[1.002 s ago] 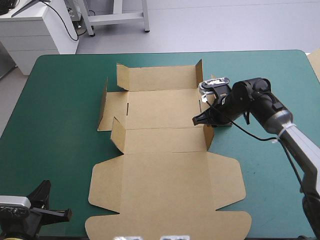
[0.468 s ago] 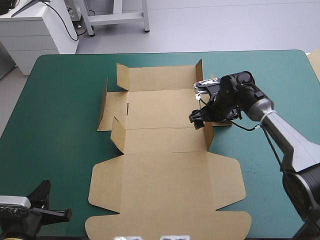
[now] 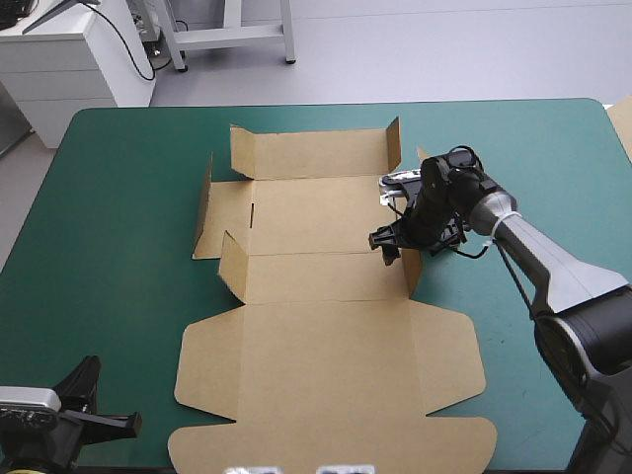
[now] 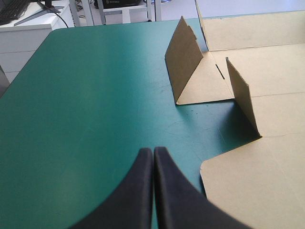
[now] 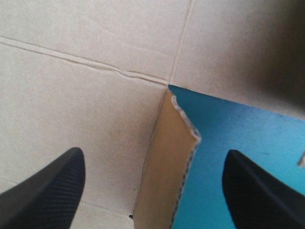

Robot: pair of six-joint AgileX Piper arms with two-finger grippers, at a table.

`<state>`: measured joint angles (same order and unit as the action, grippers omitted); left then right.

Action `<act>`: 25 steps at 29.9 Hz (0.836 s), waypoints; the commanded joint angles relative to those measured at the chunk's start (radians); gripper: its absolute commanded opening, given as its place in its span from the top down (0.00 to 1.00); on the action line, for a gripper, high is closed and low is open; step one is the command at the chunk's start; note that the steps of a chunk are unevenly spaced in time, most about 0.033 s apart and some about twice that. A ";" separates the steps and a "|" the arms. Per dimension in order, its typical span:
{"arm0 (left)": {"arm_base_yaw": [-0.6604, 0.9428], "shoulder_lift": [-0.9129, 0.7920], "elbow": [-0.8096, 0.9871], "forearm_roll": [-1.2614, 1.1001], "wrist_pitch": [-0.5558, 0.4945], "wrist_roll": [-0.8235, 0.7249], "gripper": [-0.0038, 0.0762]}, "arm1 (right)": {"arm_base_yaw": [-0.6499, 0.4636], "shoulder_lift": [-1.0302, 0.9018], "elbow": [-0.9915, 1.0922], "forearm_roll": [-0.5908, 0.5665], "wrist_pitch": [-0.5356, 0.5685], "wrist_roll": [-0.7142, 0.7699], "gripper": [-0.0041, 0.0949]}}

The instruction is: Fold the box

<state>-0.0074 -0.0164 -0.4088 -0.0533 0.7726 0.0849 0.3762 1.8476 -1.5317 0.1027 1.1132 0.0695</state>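
High view, box (image 3: 316, 336): a cut brown sheet lies open near the middle of the teal-green cover (image 3: 118, 197). Its wide lid panel is flat toward the near edge, and the far wall and the small side flaps are raised.
High view, right gripper (image 3: 387, 240): it is low over the box's right side, at the upright right flap (image 3: 412, 269) where the base meets the lid fold.
High view, left gripper (image 3: 123, 422): it is at the table's near left corner, apart from the box.
Left wrist view, left gripper (image 4: 153, 155): the black fingers are pressed together into one point with nothing between them, above bare teal-green cover (image 4: 86, 105).
Left wrist view, box (image 4: 267, 186): it lies ahead and to one side. A corner of the flat lid is near the fingertips, and two left flaps (image 4: 183, 57) stand up farther on.
Right wrist view, right gripper (image 5: 153, 152): its jaws are released and spread wide, with one finger (image 5: 47, 191) over the board and the other over the cover.
Right wrist view, right flap (image 5: 164, 167): it stands on edge between the two fingers, and neither is seen touching it.
Right wrist view, box (image 5: 86, 95): creased brown panels fill the area ahead, with teal-green cover (image 5: 238, 129) beside the flap.
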 commanded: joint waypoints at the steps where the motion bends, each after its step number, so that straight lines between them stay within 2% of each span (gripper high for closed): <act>1: -0.006 -0.009 -0.022 -0.011 -0.077 -0.006 0.96 | 0.001 -0.046 -0.029 0.000 0.005 0.015 0.45; 3: -0.006 -0.009 -0.022 -0.011 -0.077 -0.006 0.96 | 0.001 -0.046 -0.029 0.000 0.017 0.028 0.66; 5: -0.006 -0.009 -0.022 -0.011 -0.077 -0.006 0.96 | 0.001 -0.044 -0.029 -0.004 0.028 0.028 0.96; 8: -0.006 -0.009 -0.022 -0.011 -0.077 -0.006 0.96 | 0.001 -0.042 -0.031 -0.006 0.064 0.011 0.98; 15: -0.006 -0.009 -0.022 -0.011 -0.077 -0.006 0.96 | -0.005 -0.042 -0.069 -0.024 0.061 -0.086 0.98; 21: -0.006 -0.009 -0.022 -0.011 -0.077 -0.008 0.96 | -0.005 -0.042 -0.228 -0.028 0.047 -0.438 0.98; 25: -0.006 -0.009 -0.022 -0.011 -0.077 -0.006 0.96 | -0.005 -0.035 -0.322 -0.028 -0.006 -0.640 0.98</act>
<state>-0.0074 -0.0164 -0.4088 -0.0533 0.7726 0.0840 0.3745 1.8599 -1.7649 0.0811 1.1593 -0.3915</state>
